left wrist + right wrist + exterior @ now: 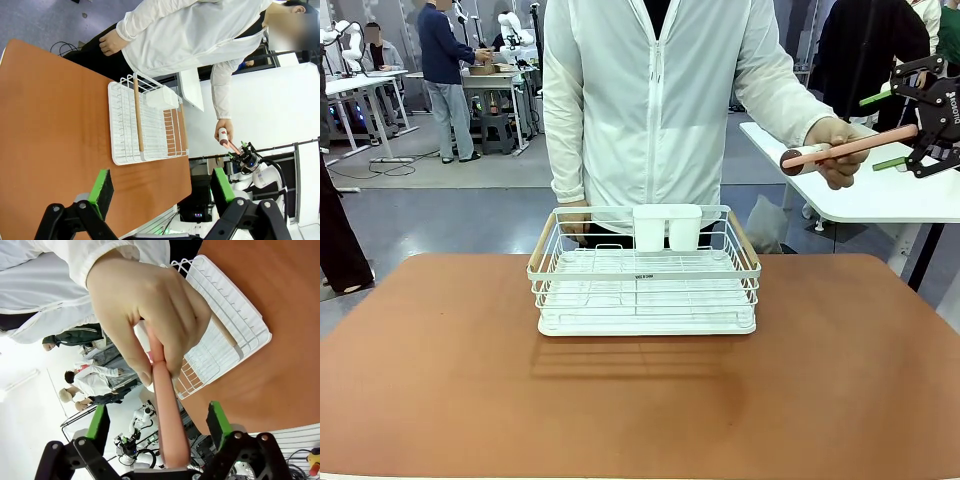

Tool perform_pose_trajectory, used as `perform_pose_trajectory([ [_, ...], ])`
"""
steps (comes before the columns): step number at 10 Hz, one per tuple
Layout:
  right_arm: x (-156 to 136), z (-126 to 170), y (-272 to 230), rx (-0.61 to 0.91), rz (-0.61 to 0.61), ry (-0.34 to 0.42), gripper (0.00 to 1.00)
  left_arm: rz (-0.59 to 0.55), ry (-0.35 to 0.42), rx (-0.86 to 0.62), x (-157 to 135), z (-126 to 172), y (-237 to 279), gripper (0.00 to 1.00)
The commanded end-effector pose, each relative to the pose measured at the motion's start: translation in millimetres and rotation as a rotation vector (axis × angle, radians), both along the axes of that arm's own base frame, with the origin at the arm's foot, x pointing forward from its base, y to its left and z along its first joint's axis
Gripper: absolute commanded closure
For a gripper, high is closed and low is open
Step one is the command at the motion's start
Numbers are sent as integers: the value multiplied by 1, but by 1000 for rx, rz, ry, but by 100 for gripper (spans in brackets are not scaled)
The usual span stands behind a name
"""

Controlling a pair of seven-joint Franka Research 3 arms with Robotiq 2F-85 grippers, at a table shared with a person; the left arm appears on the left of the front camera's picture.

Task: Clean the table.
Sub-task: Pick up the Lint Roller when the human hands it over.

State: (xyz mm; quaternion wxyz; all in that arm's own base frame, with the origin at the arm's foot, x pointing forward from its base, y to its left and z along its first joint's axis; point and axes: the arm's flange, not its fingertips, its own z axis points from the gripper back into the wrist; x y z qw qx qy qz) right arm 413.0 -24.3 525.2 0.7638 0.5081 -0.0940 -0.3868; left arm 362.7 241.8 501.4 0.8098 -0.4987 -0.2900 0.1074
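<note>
- counter (pixel 440 380) — matte reddish-brown, rigid, flat; white wire rack (pixel 645 290) sits at its far middle
- pink-handled roller (pixel 880 140) in person's hand (pixel 838 165), off the counter's right side; likely light, stiff, smooth, so take the free handle end
- right end effector (pixel 882 130) jaws apart, handle between them
- left end effector (pixel 161 187) jaws apart above the counter

The large table with a flat reddish-brown top (pixel 470 380) looks matt and smooth. The rectangular white wire rack (pixel 645 300) on it appears to be coated metal with a slight gloss, with pale wooden side bars (pixel 745 242) and a smooth, plastic-looking white cup holder (pixel 667 227). The person's white zip jacket (pixel 620 100) is thin, matt cloth with fine creases, and the long pink roller handle (pixel 880 140) looks smooth and faintly satiny, like plastic.
</note>
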Motion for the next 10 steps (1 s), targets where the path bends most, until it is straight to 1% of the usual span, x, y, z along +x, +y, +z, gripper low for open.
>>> perform_pose_trajectory([
  [1,1,-11,2,14,5,-35,0,-6,-16,-17,-1,1,1,0],
  [2,2,-12,2,10,15,-46,7,-6,-16,-17,-1,1,1,0],
  [4,4,-13,0,10,14,-60,26,-6,-16,-17,-1,1,1,0],
  [10,6,-15,-4,14,19,-60,84,-6,-16,-17,-1,1,1,0],
])
